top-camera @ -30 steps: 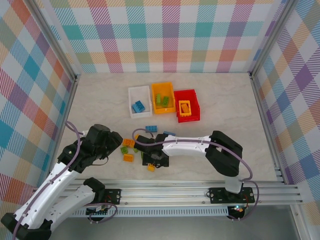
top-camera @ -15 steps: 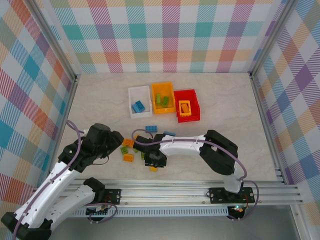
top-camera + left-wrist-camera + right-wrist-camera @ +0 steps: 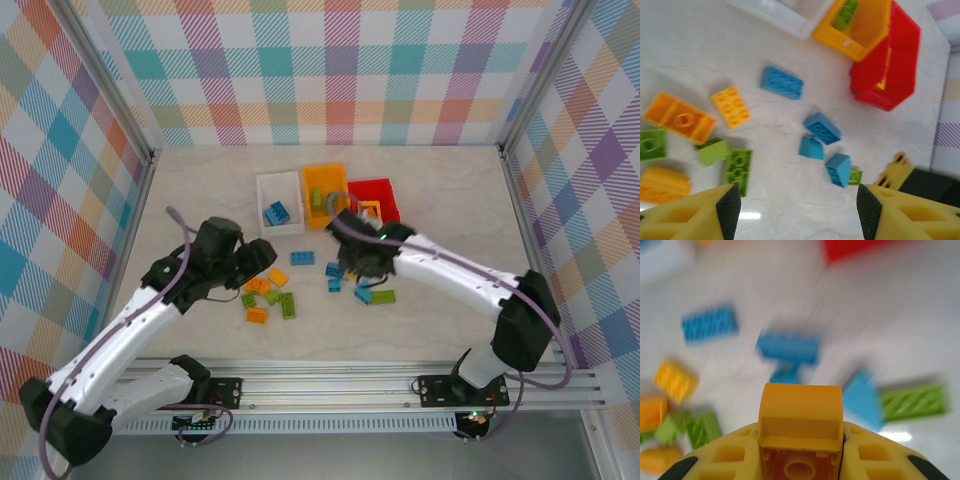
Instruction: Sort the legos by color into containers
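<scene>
My right gripper (image 3: 801, 460) is shut on a yellow-orange brick (image 3: 801, 422), held above the scattered legos; from above it (image 3: 348, 262) hangs just in front of the red bin (image 3: 380, 190). Open and with nothing between its fingers, my left gripper (image 3: 797, 210) hovers over the pile's left side (image 3: 260, 256). Loose bricks lie below: blue ones (image 3: 782, 82) (image 3: 822, 128), a yellow one (image 3: 730, 106), orange ones (image 3: 680, 119) and green ones (image 3: 737, 170). The white bin (image 3: 280, 203) holds blue bricks and the orange bin (image 3: 325, 190) holds green ones.
The three bins stand side by side behind the pile. My right arm crosses the table from the near right and covers part of the red bin. Checked walls close in the back and both sides. A metal rail (image 3: 330, 385) runs along the near edge.
My right gripper has risen from the front of the pile and swung back and right toward the bins with the yellow-orange brick. My left gripper has moved right, over the pile.
</scene>
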`<state>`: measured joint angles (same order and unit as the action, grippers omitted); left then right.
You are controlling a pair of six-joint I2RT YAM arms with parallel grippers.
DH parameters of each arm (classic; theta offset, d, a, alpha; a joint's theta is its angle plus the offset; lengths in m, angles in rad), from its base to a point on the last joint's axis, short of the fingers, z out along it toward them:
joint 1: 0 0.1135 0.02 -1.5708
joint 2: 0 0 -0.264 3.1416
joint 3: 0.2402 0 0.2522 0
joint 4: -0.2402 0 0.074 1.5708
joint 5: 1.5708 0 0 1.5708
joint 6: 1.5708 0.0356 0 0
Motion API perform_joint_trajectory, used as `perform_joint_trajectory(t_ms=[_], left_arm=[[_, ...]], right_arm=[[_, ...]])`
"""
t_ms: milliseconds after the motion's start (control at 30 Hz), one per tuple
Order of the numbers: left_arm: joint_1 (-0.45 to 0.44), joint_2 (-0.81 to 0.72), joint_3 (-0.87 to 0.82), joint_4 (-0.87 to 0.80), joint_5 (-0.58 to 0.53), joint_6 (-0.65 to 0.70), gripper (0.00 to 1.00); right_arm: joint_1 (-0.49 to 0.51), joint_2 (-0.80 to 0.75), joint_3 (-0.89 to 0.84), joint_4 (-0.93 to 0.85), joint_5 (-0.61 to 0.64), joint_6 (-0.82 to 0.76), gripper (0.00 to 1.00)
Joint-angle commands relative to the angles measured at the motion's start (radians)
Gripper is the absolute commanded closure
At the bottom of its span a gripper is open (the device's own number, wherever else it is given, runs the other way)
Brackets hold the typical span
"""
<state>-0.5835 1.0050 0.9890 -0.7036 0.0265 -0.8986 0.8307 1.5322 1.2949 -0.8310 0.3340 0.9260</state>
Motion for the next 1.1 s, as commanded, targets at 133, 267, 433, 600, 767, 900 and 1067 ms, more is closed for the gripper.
perform_joint_trajectory(t_ms=[133,267,433,600,767,900,1067], left_arm=[[-0.198,0.264,0.209,0.161,-0.081,0.088,0.35],[-0.289,0.359,0.281,0.176,-0.166,0.107,0.35],[-0.340,0.424,0.290,0.192,-0.184,0.117,0.35],[-0.365,0.445,0.280,0.187,-0.202,0.137,0.36],[-0.381,0.456,0.273,0.173,-0.207,0.136,0.35],[-0.396,0.494,0.276,0.164,-0.190,0.086,0.36],[-0.431,0.607,0.347,0.143,-0.165,0.045,0.36]], right_arm=[[-0.323,0.203,0.263,0.023,-0.045,-0.440,0.82],[-0.392,0.394,0.451,0.002,-0.093,-0.492,0.80],[-0.416,0.601,0.651,-0.080,-0.112,-0.509,0.79],[-0.424,0.661,0.706,-0.096,-0.120,-0.507,0.68],[-0.426,0.628,0.712,-0.106,-0.139,-0.513,0.47],[-0.424,0.535,0.688,-0.103,-0.155,-0.520,0.43],[-0.423,0.317,0.552,-0.083,-0.163,-0.533,0.40]])
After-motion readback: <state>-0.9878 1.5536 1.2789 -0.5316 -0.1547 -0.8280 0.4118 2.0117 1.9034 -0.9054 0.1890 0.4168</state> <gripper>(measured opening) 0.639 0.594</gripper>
